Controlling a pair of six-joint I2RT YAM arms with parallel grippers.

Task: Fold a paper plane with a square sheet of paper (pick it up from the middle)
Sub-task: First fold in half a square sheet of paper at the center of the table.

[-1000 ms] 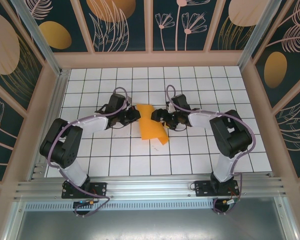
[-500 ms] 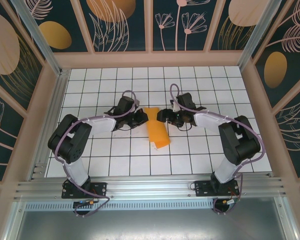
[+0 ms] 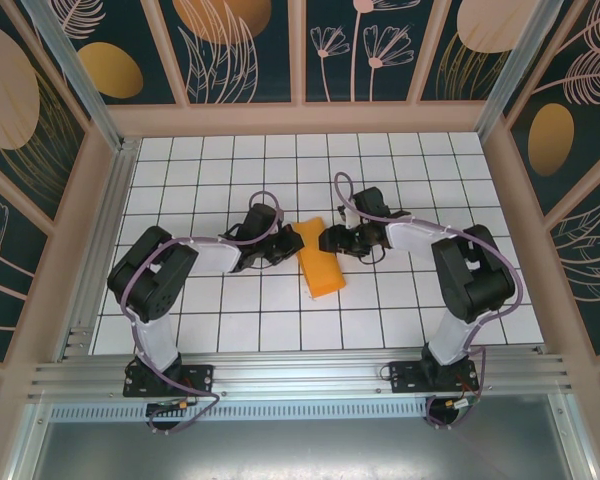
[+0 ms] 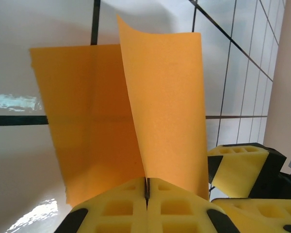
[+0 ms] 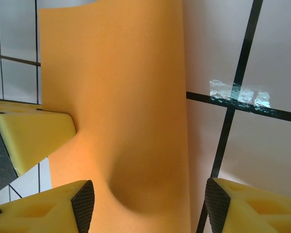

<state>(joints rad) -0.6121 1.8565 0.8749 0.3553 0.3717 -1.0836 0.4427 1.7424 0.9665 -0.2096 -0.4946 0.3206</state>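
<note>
The square sheet of paper [image 3: 318,263], plain orange, lies bent over on itself on the white tiled floor, its upper flap curling above the lower layer [image 4: 161,104]. It has the form of a doubled strip, not a paper plane. My left gripper [image 3: 286,241] is shut, and its yellow pads [image 4: 146,194] pinch the near edge of the raised flap. My right gripper [image 3: 329,240] faces it from the other side. Its jaws stand open [image 5: 148,208] astride the bulging paper [image 5: 117,97], with the pads apart from it. The left gripper's pad [image 5: 34,136] shows beside the sheet.
The white tiled floor [image 3: 230,300] with black grid lines runs out to dark patterned walls in pale wooden frames [image 3: 300,118] on three sides. An aluminium rail [image 3: 300,378] carries both arm bases at the near edge. The two grippers are less than a tile apart.
Both grippers have drawn closer together over the sheet. The paper has gone from a wide spread shape to a narrow doubled strip. The right jaws have narrowed.
</note>
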